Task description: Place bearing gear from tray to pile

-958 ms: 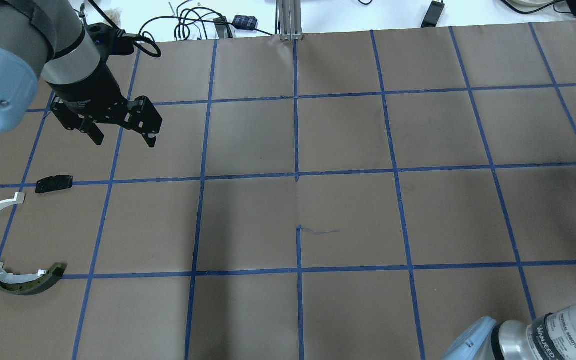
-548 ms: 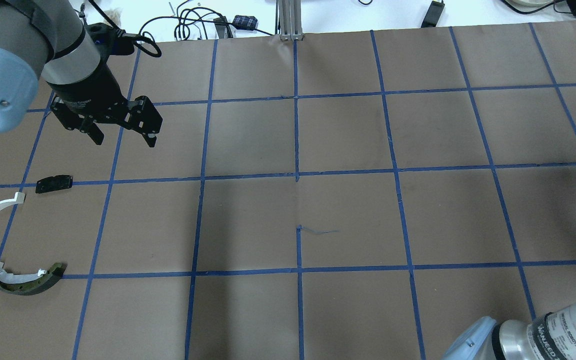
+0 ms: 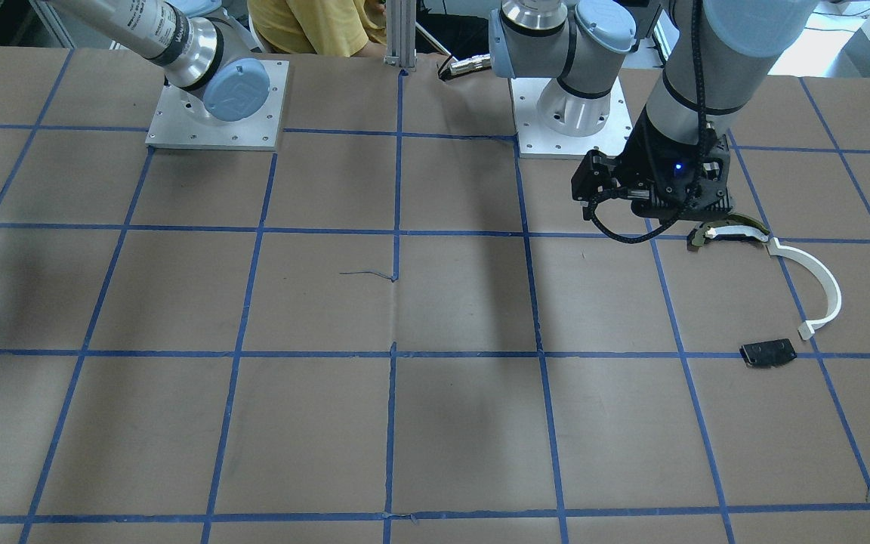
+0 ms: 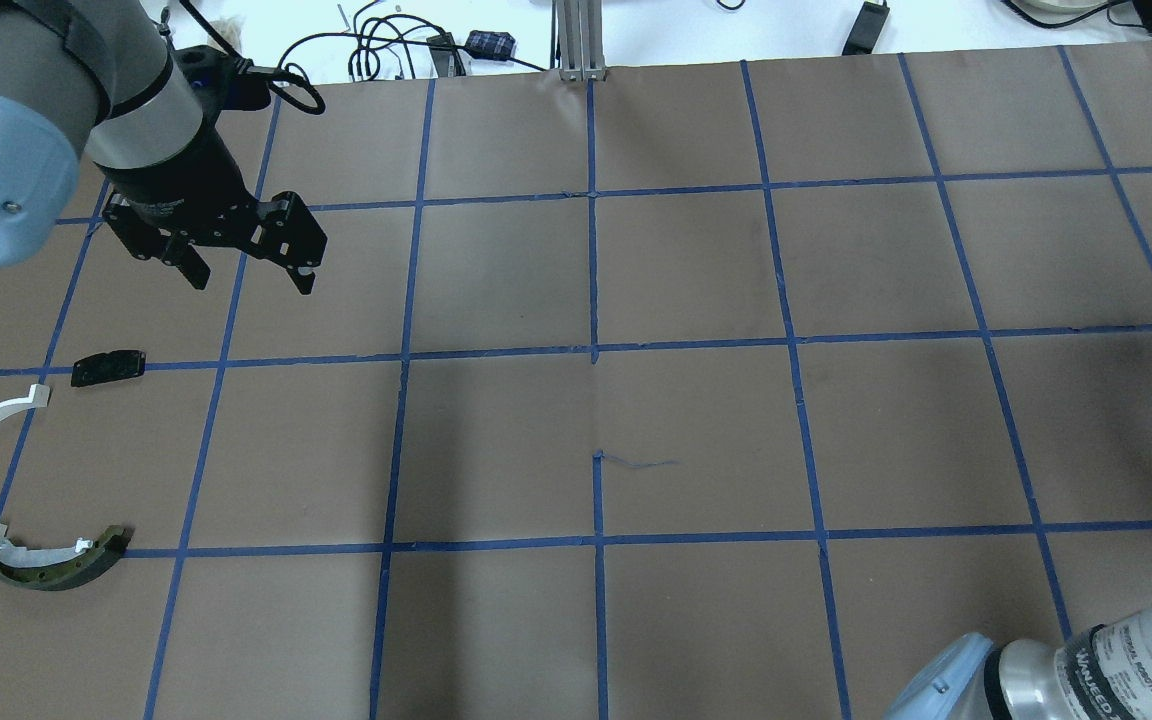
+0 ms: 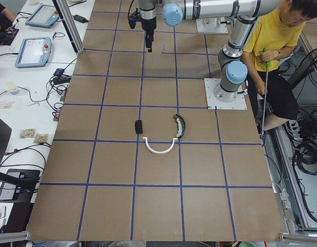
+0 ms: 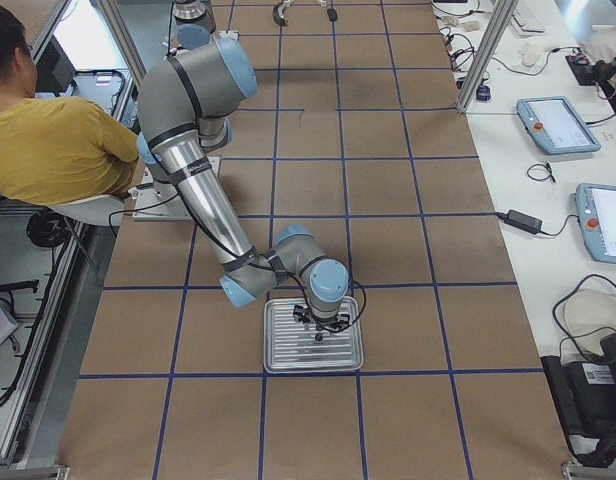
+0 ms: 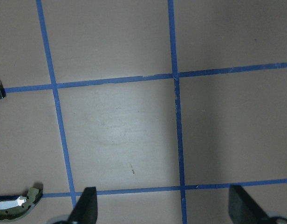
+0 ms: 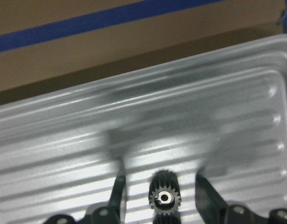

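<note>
- The bearing gear [image 8: 164,198] is lying in the tray [image 8: 190,116], at 6 o'clock in the right wrist view; it is not yet lifted.
- The right gripper [image 8: 161,186] is straddling it, fingers [image 8: 119,189] spread and pinching nothing.
- The left gripper [image 4: 251,280] is hovering empty above the counter [image 4: 696,430], fingers spread, at 1 o'clock from the pile [image 4: 61,572].

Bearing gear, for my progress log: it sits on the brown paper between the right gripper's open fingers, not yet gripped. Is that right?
Not quite. The bearing gear sits on the metal tray, not on the brown paper, as the right wrist-mounted view shows. The rest holds: it lies between the open fingers of the right gripper, with a gap on either side, so it is not yet gripped.
</note>
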